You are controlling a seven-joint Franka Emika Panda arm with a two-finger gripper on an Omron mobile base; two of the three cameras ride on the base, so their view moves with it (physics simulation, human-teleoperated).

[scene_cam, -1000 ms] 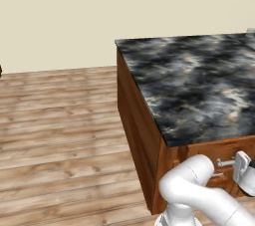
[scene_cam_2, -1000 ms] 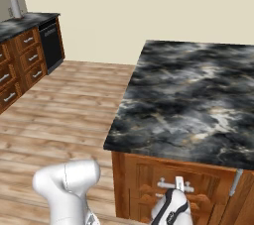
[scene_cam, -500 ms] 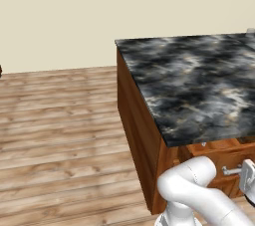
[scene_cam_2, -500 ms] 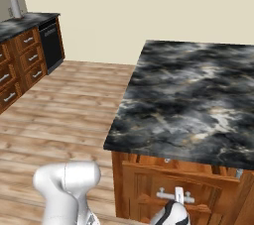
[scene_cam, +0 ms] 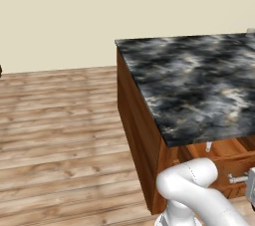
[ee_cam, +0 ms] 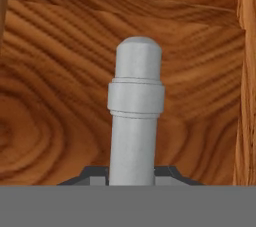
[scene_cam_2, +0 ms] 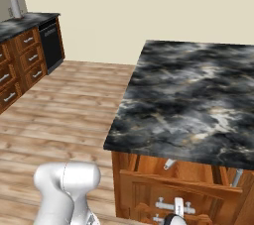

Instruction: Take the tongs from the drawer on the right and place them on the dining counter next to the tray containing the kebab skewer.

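Between my fingers [ee_cam: 134, 173]: drawer handle [ee_cam: 136, 116], a grey metal bar, pinched tight so I can draw the drawer [scene_cam_2: 184, 185] out. Above them: dining surface [scene_cam_2: 198, 95], black marbled stone. Tongs: hidden inside, I judge.

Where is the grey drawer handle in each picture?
Left base view: the handle pokes out at the lower right edge, below the counter.
Right base view: bottom middle, low on the drawer front.
Hand view: upright in the centre, gripped by the hand.
Shared landmark: the wooden drawer front behind the handle.
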